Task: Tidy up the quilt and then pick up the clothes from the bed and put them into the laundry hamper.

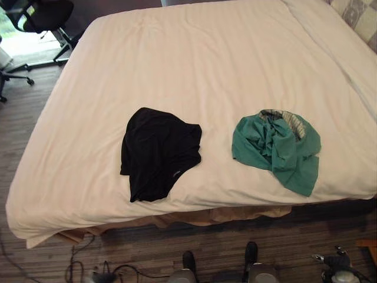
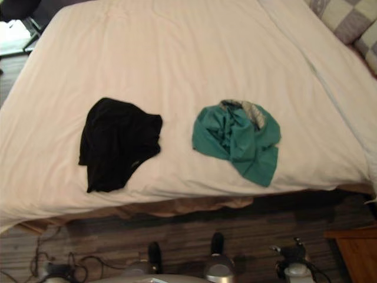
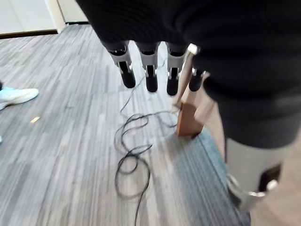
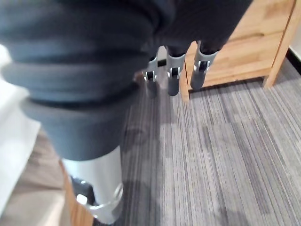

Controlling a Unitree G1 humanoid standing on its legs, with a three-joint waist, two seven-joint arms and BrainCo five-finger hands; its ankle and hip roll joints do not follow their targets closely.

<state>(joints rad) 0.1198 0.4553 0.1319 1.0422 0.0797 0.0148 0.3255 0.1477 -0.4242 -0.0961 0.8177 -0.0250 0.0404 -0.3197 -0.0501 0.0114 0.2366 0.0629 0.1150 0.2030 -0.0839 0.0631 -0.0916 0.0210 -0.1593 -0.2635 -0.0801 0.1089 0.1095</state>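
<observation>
Spread smooth and flat over the bed, a cream quilt (image 1: 194, 65), draping past the near edge. On it, close to that near edge, a black garment (image 1: 158, 153) lying crumpled toward the robot's left, and a green garment (image 1: 277, 147) bunched in a heap toward the right, with a patch of grey-patterned lining showing at its far side; the two well apart, not touching. At the far right corner, a checked pillow (image 2: 344, 17). Beyond the bed's far left corner, a black office chair (image 1: 41, 17) on the wood-look floor (image 3: 61, 141). Hanging down beside the bed, clear of everything, the left hand (image 3: 150, 66), fingers straight and relaxed, holding nothing, above the floor near a wooden bed leg (image 3: 188, 117). Likewise lowered, the right hand (image 4: 174, 70), fingers loosely extended and empty, with a light wooden cabinet (image 4: 244, 42) just past them. At the edge of the left wrist view, a person's pale shoe (image 3: 16, 96).
</observation>
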